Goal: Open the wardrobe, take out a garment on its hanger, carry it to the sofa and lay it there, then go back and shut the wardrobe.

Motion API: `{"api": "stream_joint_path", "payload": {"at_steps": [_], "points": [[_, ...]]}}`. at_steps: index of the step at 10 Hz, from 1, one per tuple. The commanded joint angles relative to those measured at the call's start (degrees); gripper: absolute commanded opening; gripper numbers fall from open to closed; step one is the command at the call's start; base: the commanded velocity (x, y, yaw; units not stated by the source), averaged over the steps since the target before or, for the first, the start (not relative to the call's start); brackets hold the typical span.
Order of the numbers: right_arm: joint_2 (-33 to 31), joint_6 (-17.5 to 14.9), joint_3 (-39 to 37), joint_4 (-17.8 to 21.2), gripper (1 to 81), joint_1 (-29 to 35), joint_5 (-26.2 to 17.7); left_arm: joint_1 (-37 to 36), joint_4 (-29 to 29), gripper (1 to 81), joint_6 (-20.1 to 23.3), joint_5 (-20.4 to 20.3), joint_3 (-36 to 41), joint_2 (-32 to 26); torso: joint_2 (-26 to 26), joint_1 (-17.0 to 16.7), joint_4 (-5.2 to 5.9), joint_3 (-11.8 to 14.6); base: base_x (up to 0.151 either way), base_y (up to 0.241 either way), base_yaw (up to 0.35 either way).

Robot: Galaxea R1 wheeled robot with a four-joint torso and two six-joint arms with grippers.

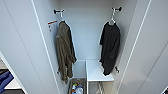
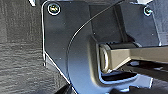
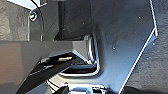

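The wardrobe (image 1: 87, 30) stands open before me, its white doors swung out at left (image 1: 20, 45) and right (image 1: 150, 50). Inside on the right hangs the garment (image 1: 110, 47), a black T-shirt, on its thin white hanger (image 1: 112, 19) from a black hook (image 1: 117, 9). Its hem falls over a white shelf (image 1: 96, 73). At lower left, past the left door, shows a bit of dark blue upholstery, the sofa (image 1: 5, 80).
An olive-brown jacket (image 1: 64, 50) hangs on the wardrobe's left side from another black hook (image 1: 58, 11), near an orange tag (image 1: 52, 23). A bin of colourful items (image 1: 77, 88) sits at the wardrobe's bottom. Dark carpet (image 2: 17, 50) shows under the robot's plate in both wrist views.
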Motion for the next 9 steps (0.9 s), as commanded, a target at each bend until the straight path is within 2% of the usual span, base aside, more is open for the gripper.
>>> {"api": "stream_joint_path", "payload": {"at_steps": [1, 3, 9], "points": [[0.5, -0.09, 0.4, -0.66, 81.1, 0.93, -3.21, -1.17, -0.01, 81.1, 0.11, 3.16, -0.1, 0.0, 0.0, 0.0, 0.0, 0.0, 0.0, 0.0, 0.0], [0.59, -0.09, 0.39, -0.66, 81.1, 0.93, -3.21, -1.25, -0.01, 81.1, 0.11, 3.16, -0.1, -0.09, 0.0, -0.02, 0.0, 0.0, 0.0, 0.0, 0.0], [0.59, -0.26, 0.49, -0.83, 81.1, 0.92, -3.21, -1.16, -0.01, 81.1, 0.11, 3.16, -0.1, -0.26, -0.09, -0.11, 0.0, 0.05, 0.085, 0.0, 0.0]]}}
